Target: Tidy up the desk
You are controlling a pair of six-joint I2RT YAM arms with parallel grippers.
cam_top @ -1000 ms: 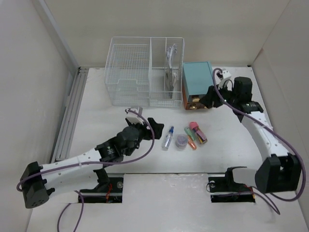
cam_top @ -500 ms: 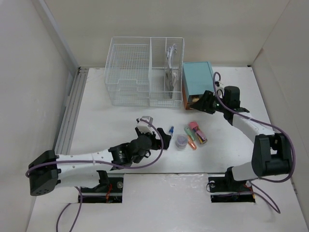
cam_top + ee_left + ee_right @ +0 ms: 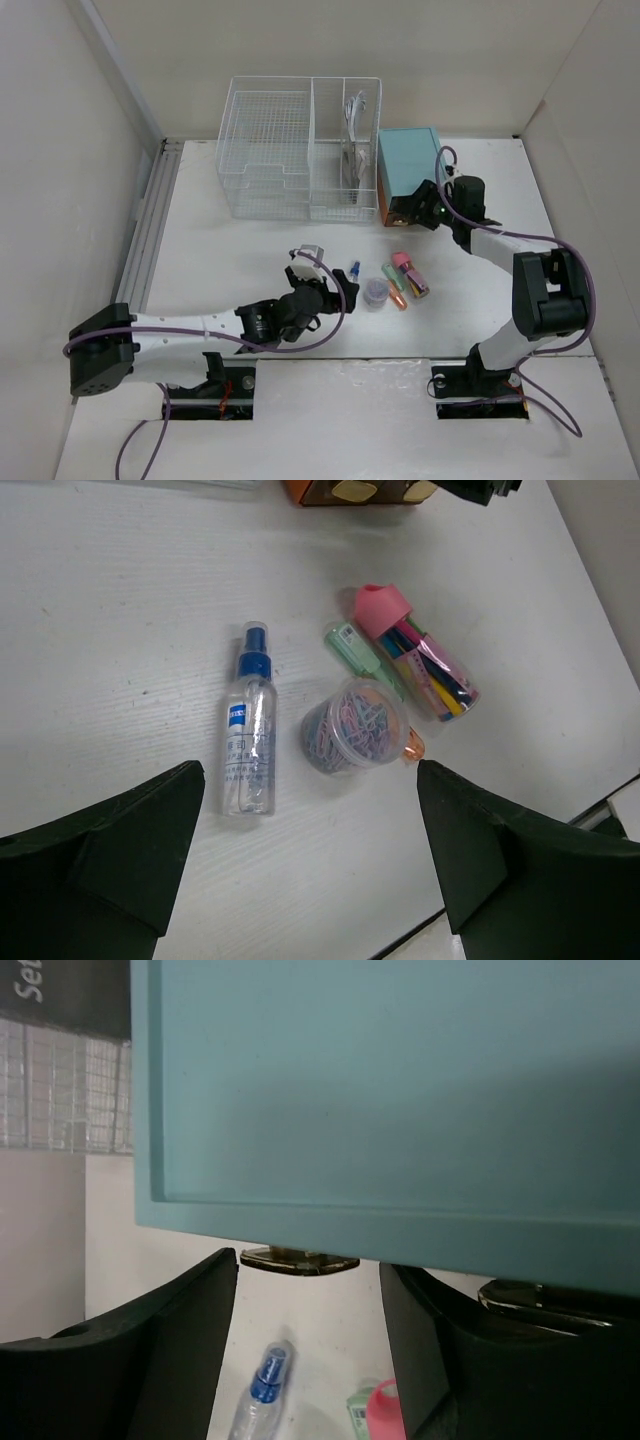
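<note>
The white bench (image 3: 230, 250) lay under both my jaws. At the teal box (image 3: 408, 165) by its far edge my right jaws stood released, a drawer knob (image 3: 300, 1260) between them. My left jaws gaped over the spray bottle (image 3: 247, 735) and clip cup (image 3: 352, 725), nearer the near edge.

Spread hand (image 3: 309, 776) hovers above spray bottle (image 3: 247, 730) and paperclip cup (image 3: 351, 728).

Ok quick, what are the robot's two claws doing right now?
Left gripper: open, holding nothing, above the spray bottle and paper-clip jar.
Right gripper: open, straddling a drawer handle on the teal box.
</note>
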